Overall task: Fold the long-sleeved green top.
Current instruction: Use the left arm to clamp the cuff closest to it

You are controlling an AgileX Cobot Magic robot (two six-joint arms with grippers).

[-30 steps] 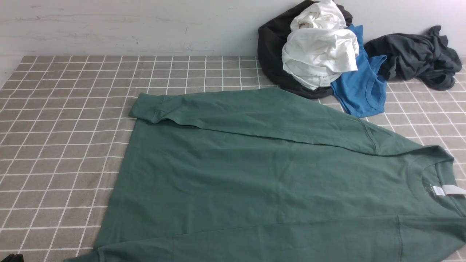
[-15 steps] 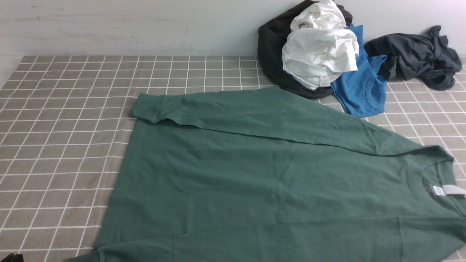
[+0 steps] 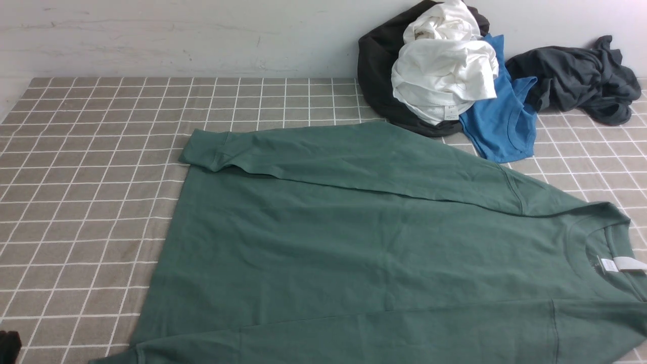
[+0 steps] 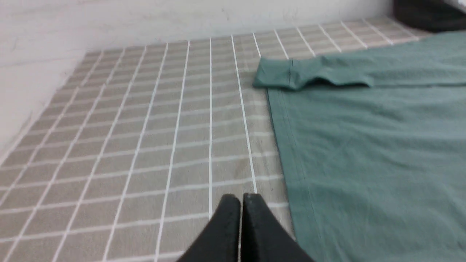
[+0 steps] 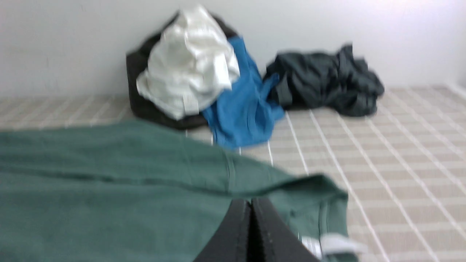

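The green long-sleeved top (image 3: 354,242) lies spread flat on the checked cloth, neck to the right with its white label (image 3: 619,264) showing. Its far sleeve is folded across the body, cuff (image 3: 202,149) at the left. My left gripper (image 4: 241,198) is shut and empty over bare cloth just left of the top's hem (image 4: 284,145); only a dark tip of it (image 3: 7,344) shows at the front view's bottom-left corner. My right gripper (image 5: 251,202) is shut and empty above the top (image 5: 109,189) near the collar and label (image 5: 338,245); the front view does not show it.
Against the back wall (image 3: 151,35) at the right sits a pile: a black garment (image 3: 376,71), white cloth (image 3: 445,76) and a blue sleeveless top (image 3: 500,121). A dark grey garment (image 3: 576,76) lies further right. Bare checked cloth (image 3: 86,177) stretches left of the top.
The dark tip of my left gripper in the bottom-left corner of the front view has risen a little. The top and the pile have not moved.
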